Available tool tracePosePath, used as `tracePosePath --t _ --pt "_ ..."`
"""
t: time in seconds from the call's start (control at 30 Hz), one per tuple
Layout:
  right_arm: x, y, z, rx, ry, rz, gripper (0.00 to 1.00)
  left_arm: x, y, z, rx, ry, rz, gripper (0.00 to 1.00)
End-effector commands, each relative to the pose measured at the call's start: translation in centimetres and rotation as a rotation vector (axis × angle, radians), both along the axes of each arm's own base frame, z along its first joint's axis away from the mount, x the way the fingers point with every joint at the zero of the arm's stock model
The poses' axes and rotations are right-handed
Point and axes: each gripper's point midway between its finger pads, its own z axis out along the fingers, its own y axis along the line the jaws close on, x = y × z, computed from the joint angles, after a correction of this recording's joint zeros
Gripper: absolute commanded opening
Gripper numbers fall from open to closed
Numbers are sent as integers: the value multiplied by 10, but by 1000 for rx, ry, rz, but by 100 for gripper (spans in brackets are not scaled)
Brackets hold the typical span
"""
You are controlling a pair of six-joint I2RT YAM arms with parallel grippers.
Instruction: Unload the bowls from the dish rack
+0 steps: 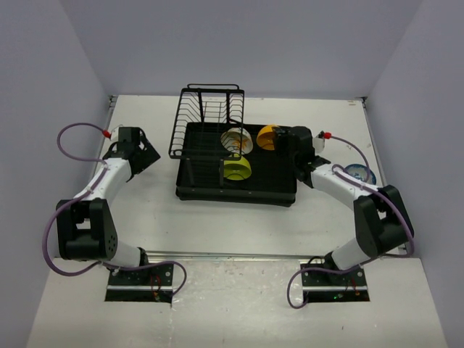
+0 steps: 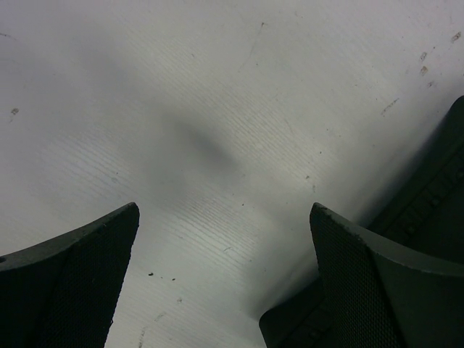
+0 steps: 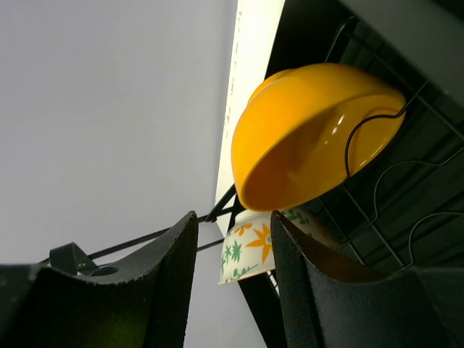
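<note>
Right end effector point(image 3: 233, 223), released, faces orange bowl point(image 3: 304, 138) in dish rack point(image 1: 272, 177); left end effector point(image 2: 225, 217), released, hovers over desk point(image 2: 217, 109).

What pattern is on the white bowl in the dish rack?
White bowl: orange flowers, green sprigs; clearest in right wrist view.

Four small round bowls: one glossy orange bowl point(image 1: 267, 136), one yellow-green bowl point(image 1: 237, 170), one white flower-patterned bowl point(image 1: 235, 141), one pale blue-marked bowl point(image 1: 360, 173) at centre right. One black wire dish rack point(image 1: 235, 193). Two white-and-black robot arms: left arm point(image 1: 109, 179), right arm point(image 1: 346, 185).
</note>
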Motion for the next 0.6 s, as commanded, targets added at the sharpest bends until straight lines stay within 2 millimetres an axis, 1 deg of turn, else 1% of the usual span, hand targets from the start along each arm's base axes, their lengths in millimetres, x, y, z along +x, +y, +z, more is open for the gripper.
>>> tracePosePath --t 0.0,0.1,0.33,0.4,0.53,0.57 --pt "11 -7 3 3 -22 -20 46 11 4 12 9 -33 -1 100" --pt "18 -9 5 5 -34 -16 46 11 6 12 10 -36 3 100" --pt "39 -4 3 -6 -51 -1 46 12 9 13 10 -36 13 100" --pt "42 -5 2 -2 -49 -6 45 11 10 13 14 -35 13 100" --pt "47 -5 3 4 -72 -13 42 9 14 13 22 -34 17 100" --pt "47 -4 2 2 -70 -11 40 8 14 13 21 -31 19 100"
